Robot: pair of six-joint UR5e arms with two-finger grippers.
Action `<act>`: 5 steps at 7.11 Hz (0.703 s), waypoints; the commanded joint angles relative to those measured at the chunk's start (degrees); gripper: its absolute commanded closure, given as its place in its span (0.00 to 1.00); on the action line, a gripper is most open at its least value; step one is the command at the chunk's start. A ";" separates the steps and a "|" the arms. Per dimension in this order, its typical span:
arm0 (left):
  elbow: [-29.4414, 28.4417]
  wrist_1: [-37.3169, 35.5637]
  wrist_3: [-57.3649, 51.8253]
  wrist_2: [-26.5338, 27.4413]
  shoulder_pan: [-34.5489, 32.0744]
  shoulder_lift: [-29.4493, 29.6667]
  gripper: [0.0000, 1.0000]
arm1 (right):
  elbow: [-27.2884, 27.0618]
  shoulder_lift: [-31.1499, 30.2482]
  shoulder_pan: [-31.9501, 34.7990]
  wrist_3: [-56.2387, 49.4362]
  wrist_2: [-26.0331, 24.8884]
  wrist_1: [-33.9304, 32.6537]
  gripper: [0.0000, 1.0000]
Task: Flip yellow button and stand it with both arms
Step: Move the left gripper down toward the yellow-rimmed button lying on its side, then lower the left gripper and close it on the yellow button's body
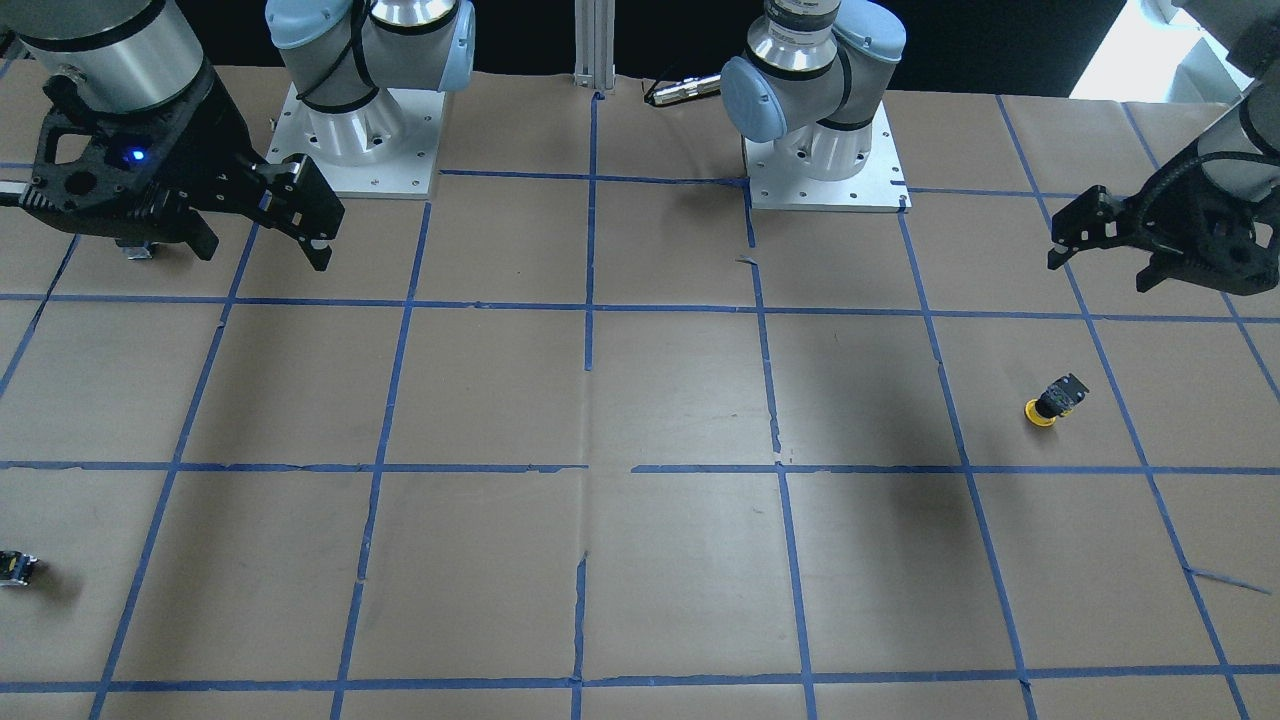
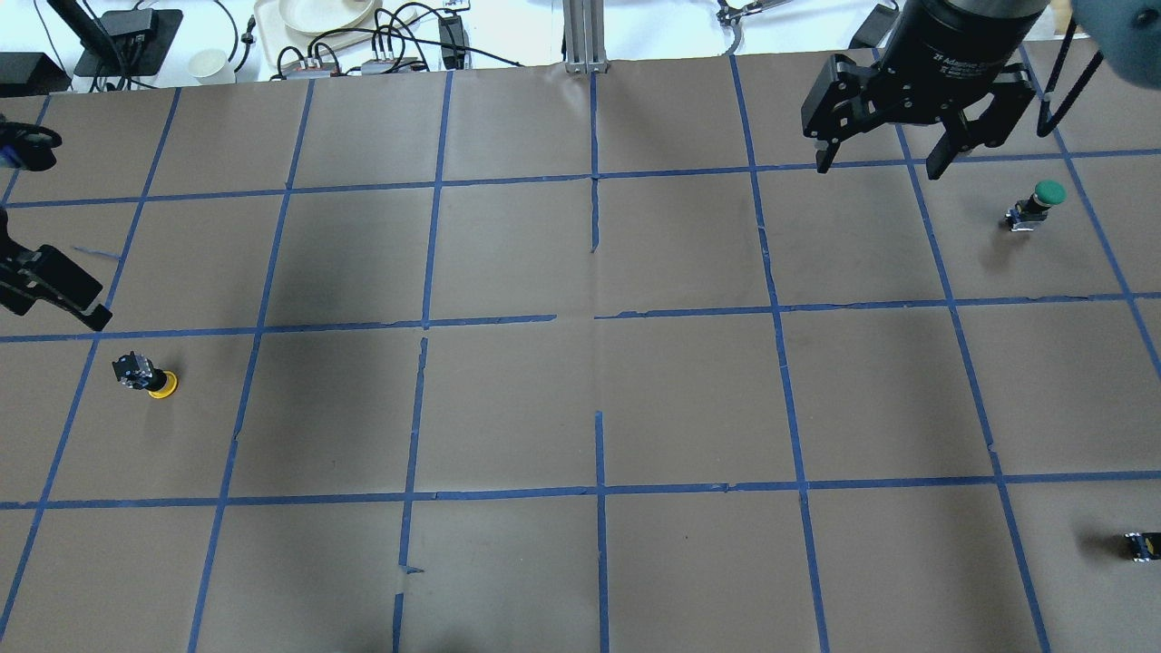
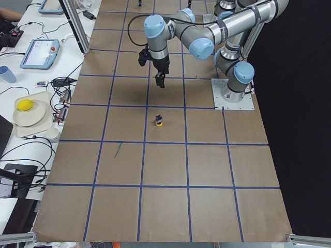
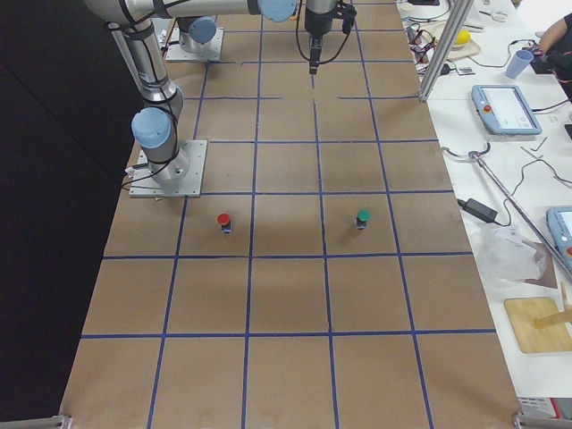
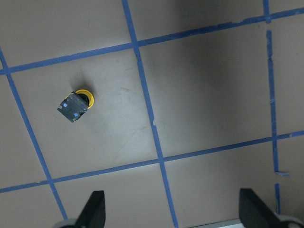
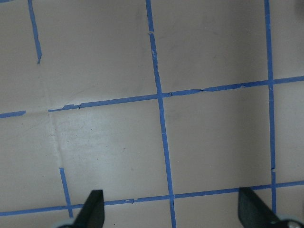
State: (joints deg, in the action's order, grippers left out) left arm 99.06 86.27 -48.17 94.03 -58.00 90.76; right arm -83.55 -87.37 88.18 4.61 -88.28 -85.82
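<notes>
The yellow button (image 1: 1055, 398) rests on its yellow cap with the black body pointing up, slightly tilted, on the robot's left side of the table (image 2: 145, 375). My left gripper (image 1: 1100, 268) hangs well above the table, apart from the button, open and empty. In the left wrist view the button (image 5: 76, 104) is at the upper left, far from the open left gripper (image 5: 173, 213). My right gripper (image 2: 882, 156) is open and empty, high over the far right of the table. The right wrist view shows only its fingertips (image 6: 92, 211) over bare paper.
A green-capped button (image 2: 1039, 203) stands near the right gripper. A red-capped button (image 4: 223, 220) stands near the right arm's base. It is at the near right. The arm bases (image 1: 825, 150) sit at the table's robot edge.
</notes>
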 commanded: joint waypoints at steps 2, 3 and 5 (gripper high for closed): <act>7.71 -14.54 -14.88 -0.34 2.28 5.99 0.03 | -0.12 0.10 -0.03 -0.13 -0.05 -0.05 0.00; 9.29 -18.03 -21.46 -0.78 2.37 7.32 0.03 | -0.12 0.01 -0.03 -0.13 -0.22 0.03 0.00; 13.06 -27.61 -35.98 -1.04 4.20 10.13 0.03 | -0.47 -0.17 -0.03 -0.13 -0.40 0.03 0.00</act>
State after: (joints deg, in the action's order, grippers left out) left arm 109.62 63.74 -76.40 93.18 -54.87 99.02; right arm -83.90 -87.47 88.16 4.49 -88.56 -85.79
